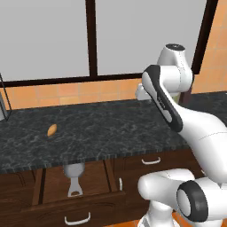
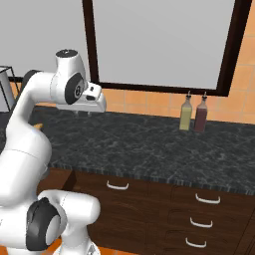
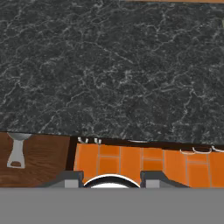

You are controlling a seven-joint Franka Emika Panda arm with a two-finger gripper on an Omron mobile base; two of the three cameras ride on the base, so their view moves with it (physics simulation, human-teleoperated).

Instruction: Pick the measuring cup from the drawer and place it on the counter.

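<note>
A: Where is the hand (image 2: 82,113), and what is it doing?

B: It hangs high over the bench (image 1: 111,128), near the front edge of the slab and to the right of the open drawer. Its palm faces down. In the hand view the two finger tips (image 3: 65,178) sit far apart at the bottom, with nothing between them, so I read it as spread wide and empty.

A: And the measuring cup (image 1: 74,175)?

B: It lies in the drawer (image 1: 53,184), which is pulled out below the bench's front edge, toward the left end. The bowl is tucked under the overhang of the stone and the long flat handle points out toward the drawer front, its hole end nearest us. That is handy, I think: the handle is the reachable part, while the bowl is shadowed by the slab.

A: So the pick is not yet begun?

B: I judge not. The hand is well apart from the cup, up and to the right of it. It must come forward past the bench edge, then down into the drawer.

A: Anything else about?

B: A small orange lump (image 1: 52,129) lies on the bench above the drawer, and two bottles (image 2: 193,114) stand near the back edge to the right. Neither is in the way.
</note>
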